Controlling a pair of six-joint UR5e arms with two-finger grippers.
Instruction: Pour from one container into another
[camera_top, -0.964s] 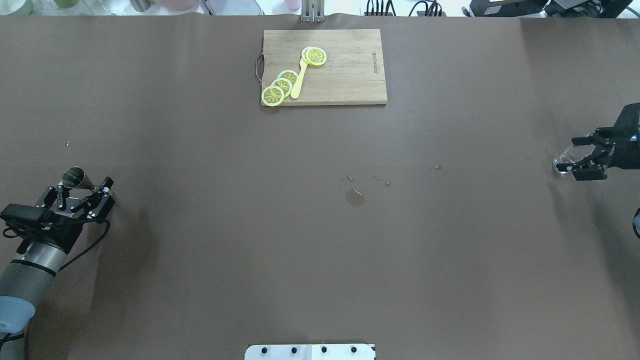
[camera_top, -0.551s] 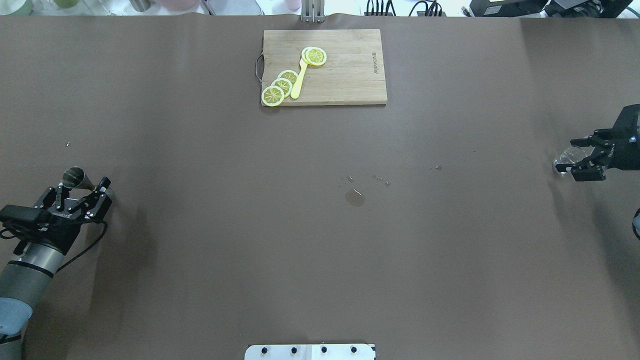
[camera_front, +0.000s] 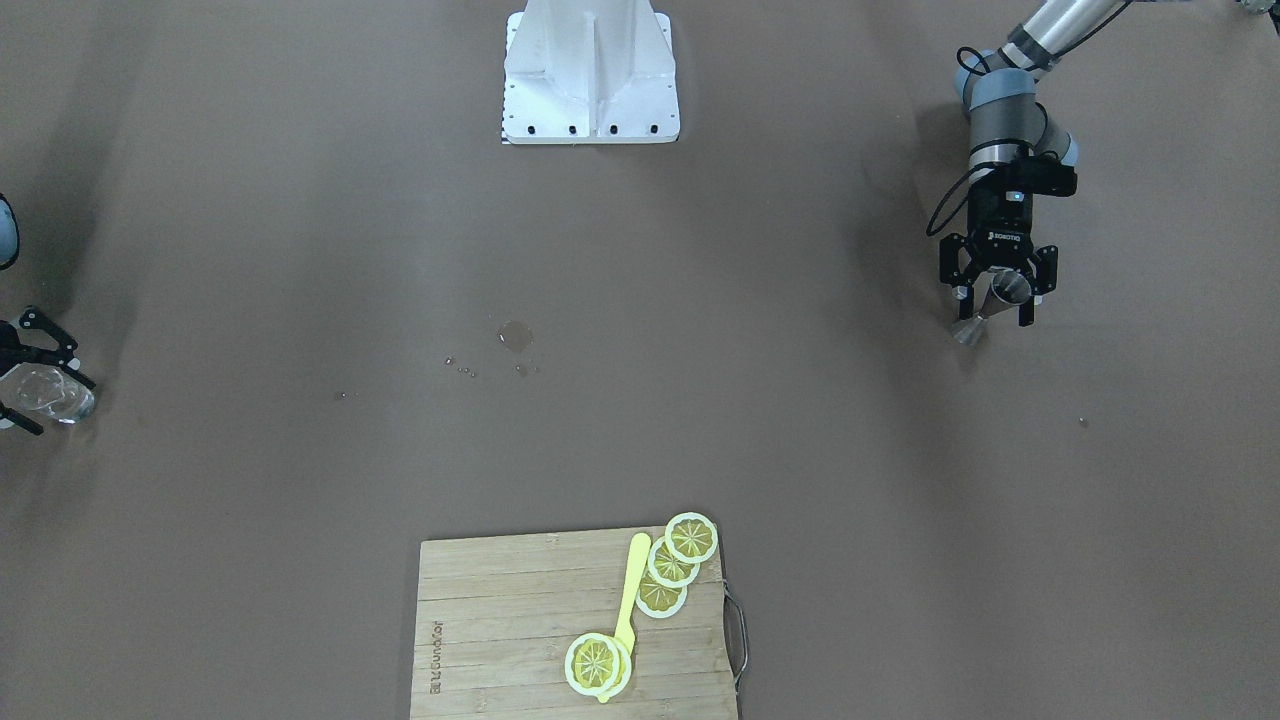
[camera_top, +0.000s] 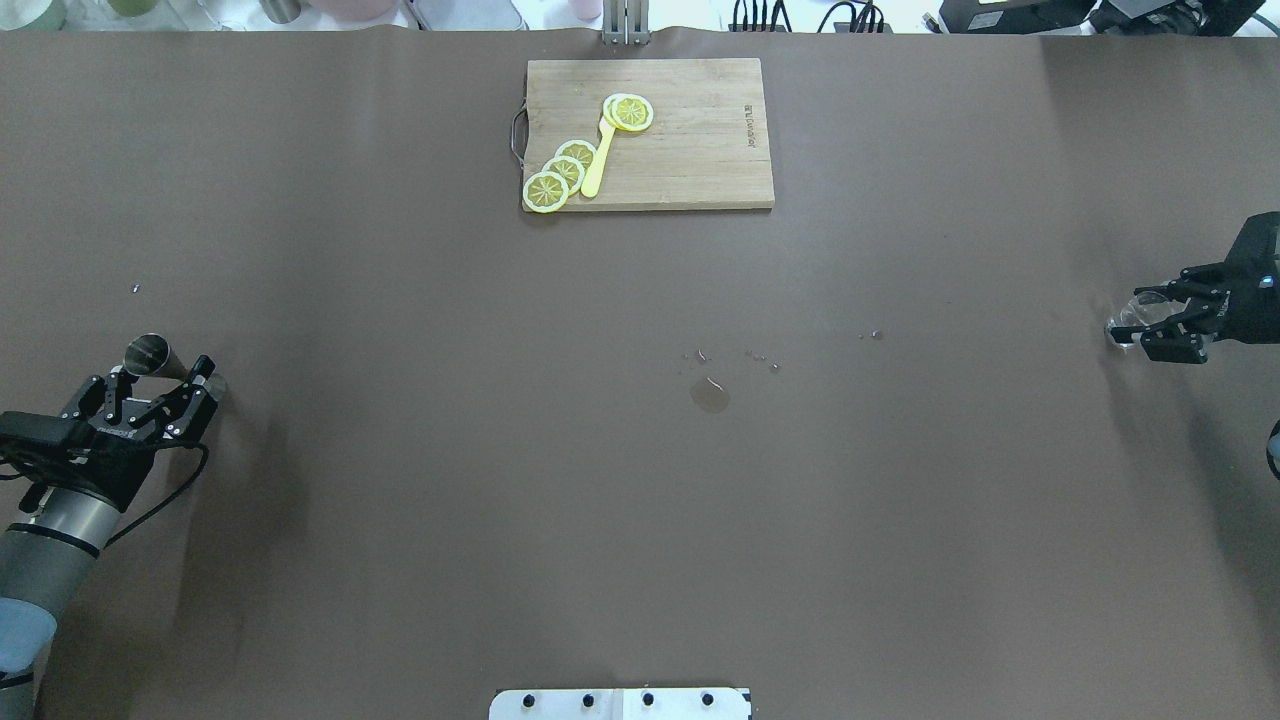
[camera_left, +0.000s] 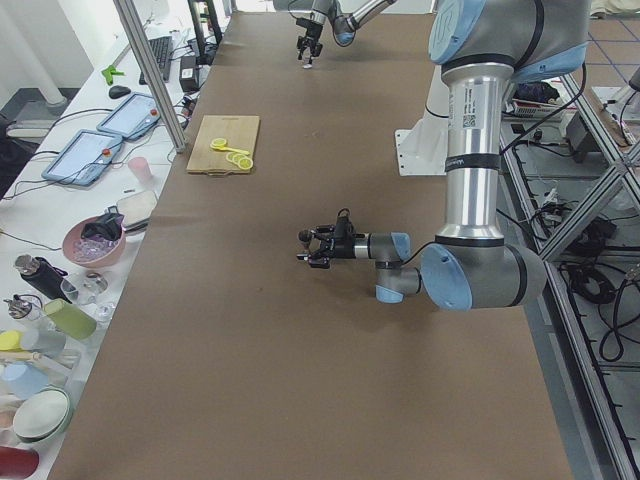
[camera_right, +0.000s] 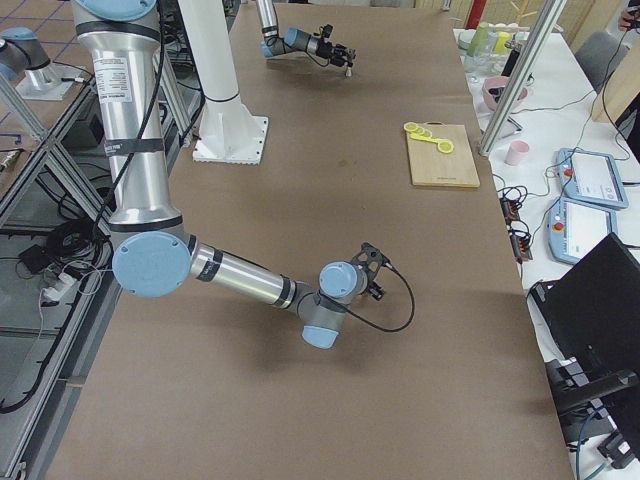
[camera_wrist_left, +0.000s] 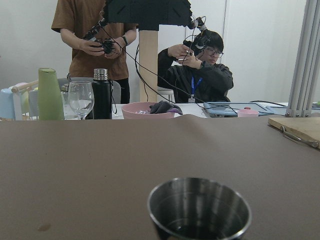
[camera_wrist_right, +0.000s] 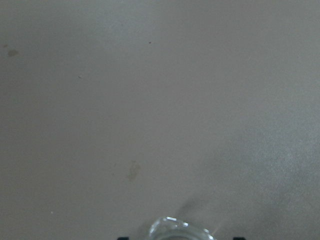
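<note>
The dark metal jigger (camera_top: 150, 354) stands upright on the brown table near its left end. My left gripper (camera_top: 165, 372) is open, with a finger on each side of the jigger and not touching it. In the left wrist view the jigger's rim (camera_wrist_left: 200, 207) fills the bottom centre. In the front-facing view the jigger (camera_front: 1008, 290) shows between the spread fingers of the left gripper (camera_front: 993, 308). The clear glass cup (camera_top: 1126, 322) sits at the table's right end. My right gripper (camera_top: 1150, 322) is open at the cup, its fingertips wider than the cup (camera_wrist_right: 180, 231).
A wooden cutting board (camera_top: 690, 150) with lemon slices (camera_top: 563, 172) and a yellow utensil lies at the far middle. A small puddle (camera_top: 710, 397) and droplets mark the table's centre. The robot's white base plate (camera_top: 620, 703) is at the near edge. Operators and bottles show beyond the table.
My left gripper has barely moved, and the jigger stayed in place. My right gripper has stayed in place; the cup has barely moved.
</note>
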